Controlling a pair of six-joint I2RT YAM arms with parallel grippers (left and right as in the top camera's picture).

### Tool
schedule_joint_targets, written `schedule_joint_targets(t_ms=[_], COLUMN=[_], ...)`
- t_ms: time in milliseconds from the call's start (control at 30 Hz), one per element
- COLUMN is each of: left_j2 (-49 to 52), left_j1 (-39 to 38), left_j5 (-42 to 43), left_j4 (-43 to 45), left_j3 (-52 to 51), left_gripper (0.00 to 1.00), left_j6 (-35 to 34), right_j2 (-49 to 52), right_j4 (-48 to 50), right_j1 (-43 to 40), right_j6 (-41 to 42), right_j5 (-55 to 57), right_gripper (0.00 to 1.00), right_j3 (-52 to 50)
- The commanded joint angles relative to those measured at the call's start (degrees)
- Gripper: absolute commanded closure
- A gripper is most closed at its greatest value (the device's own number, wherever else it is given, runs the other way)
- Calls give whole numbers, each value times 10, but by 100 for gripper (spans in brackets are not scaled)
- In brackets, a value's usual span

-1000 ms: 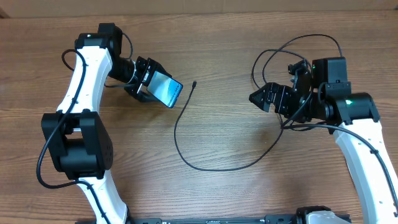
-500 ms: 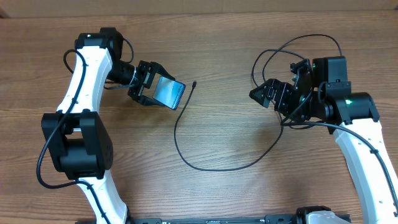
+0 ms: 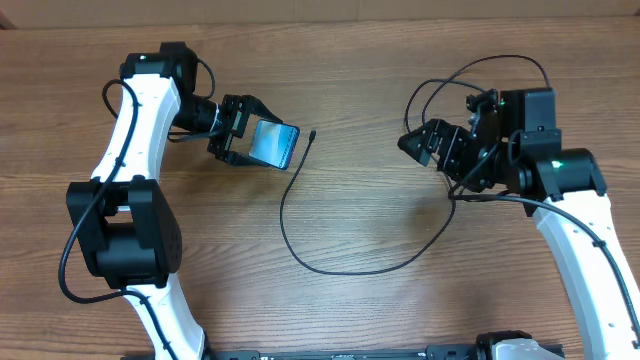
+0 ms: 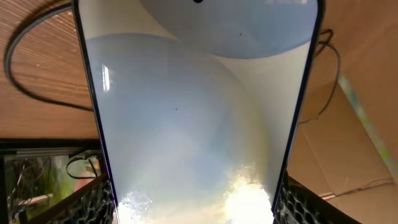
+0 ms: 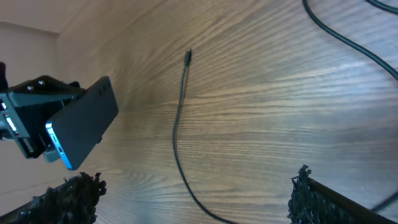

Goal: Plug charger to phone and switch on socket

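Note:
My left gripper (image 3: pixel 243 143) is shut on the phone (image 3: pixel 274 143) and holds it above the table, with the lit screen tilted up. The phone's screen fills the left wrist view (image 4: pixel 193 106), with my left gripper's fingers (image 4: pixel 196 208) on its two long edges. The charger cable (image 3: pixel 283 212) lies on the table, and its connector tip (image 3: pixel 313 134) is just right of the phone. My right gripper (image 3: pixel 421 143) is open and empty, to the right of the tip. In the right wrist view the phone (image 5: pixel 84 127), the tip (image 5: pixel 188 56) and my open right gripper (image 5: pixel 186 199) show. The socket is out of view.
The charger cable sweeps right under my right arm and loops behind it (image 3: pixel 480 68); its plug is hidden. A cardboard wall (image 3: pixel 400 8) runs along the far edge of the wooden table (image 3: pixel 360 200).
My left gripper has turned the phone and carried it slightly right, nearer the connector tip. My right gripper has shifted a little toward the table's far edge and up. The cable has not moved.

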Motion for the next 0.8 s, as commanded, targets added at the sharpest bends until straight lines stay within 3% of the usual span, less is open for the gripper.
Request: schedule_joint_targets(t_ms=[0, 767], left_j2=[-4, -4], left_j1=[7, 5], left_j5=[37, 67], left_j4=[0, -5], left_j3=[19, 19], left_gripper=[58, 58], left_j6=[-15, -10], right_j2=[1, 2], right_j4=[12, 17], right_j1=[18, 37], right_j6=[16, 21], right_j5=[7, 24], right_gripper=[0, 0], right_j3=[-3, -3])
